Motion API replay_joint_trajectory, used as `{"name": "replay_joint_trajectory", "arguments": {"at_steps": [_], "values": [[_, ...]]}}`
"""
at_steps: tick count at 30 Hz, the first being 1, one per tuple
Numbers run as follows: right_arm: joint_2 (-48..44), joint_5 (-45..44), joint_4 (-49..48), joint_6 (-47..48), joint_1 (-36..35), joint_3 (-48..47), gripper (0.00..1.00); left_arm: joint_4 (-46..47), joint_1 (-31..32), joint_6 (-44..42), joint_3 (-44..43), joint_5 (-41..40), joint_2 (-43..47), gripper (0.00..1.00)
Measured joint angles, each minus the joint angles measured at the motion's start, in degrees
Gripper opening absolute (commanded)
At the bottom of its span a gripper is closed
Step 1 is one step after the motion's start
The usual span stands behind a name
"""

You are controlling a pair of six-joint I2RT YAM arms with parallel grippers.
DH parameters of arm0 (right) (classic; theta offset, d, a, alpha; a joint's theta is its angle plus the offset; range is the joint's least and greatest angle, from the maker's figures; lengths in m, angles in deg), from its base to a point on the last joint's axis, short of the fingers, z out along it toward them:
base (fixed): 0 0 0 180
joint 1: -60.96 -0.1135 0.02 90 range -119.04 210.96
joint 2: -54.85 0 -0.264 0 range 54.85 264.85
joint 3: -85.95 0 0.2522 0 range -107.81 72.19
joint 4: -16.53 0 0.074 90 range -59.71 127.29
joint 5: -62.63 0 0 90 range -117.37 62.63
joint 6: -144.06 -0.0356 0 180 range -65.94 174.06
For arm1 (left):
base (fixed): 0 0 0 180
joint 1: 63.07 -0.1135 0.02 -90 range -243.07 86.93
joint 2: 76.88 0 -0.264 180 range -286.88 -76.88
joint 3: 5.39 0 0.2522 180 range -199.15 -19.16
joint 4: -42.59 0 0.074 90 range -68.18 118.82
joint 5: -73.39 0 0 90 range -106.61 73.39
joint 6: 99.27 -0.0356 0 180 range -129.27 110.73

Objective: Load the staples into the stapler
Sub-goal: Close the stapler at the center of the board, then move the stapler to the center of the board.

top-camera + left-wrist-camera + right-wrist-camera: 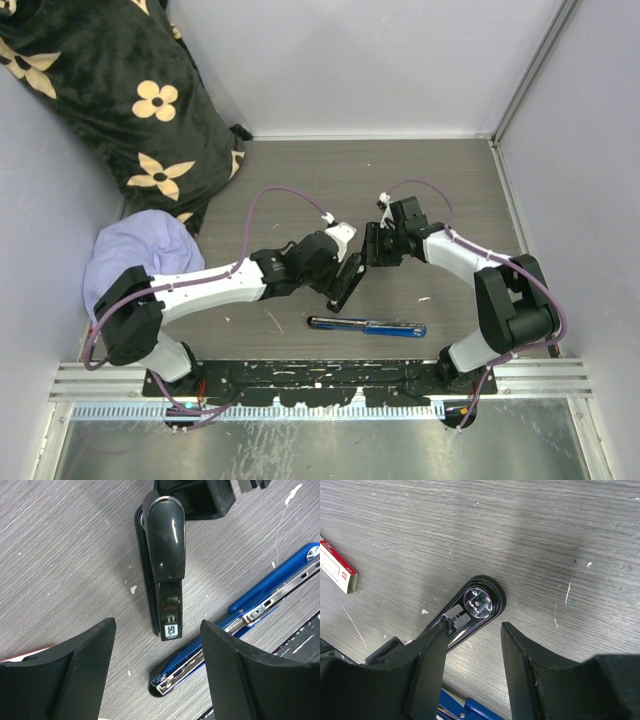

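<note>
Walled on three sides, the tabletop (450, 180) bears a black stapler (167, 555) under both arms' parted jaws.

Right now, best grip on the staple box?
Pinch the staple box across its narrow width, probably coming straight down: it lies flat on the table, long sides free, too low for a side approach. One end is out of frame.

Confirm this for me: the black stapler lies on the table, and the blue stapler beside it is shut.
One thing is wrong. The blue stapler is not shut: the left wrist view shows it swung open, with its metal staple channel laid bare. The rest stands: the black stapler lies on the table, and the blue one is beside it.
</note>
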Motion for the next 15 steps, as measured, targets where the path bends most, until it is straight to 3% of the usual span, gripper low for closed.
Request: {"name": "replay_joint_trajectory", "arguments": {"at_steps": [11, 15], "values": [[-0.31, 0.44, -1.51, -1.20, 0.00, 0.96, 0.52, 12.44, 0.00, 3.78, 5.09, -0.02, -4.17, 0.70], [-0.42, 0.48, -1.77, -1.27, 0.02, 1.16, 0.51, 15.50, 0.00, 3.85, 5.33, -0.81, -5.92, 0.55]]}}
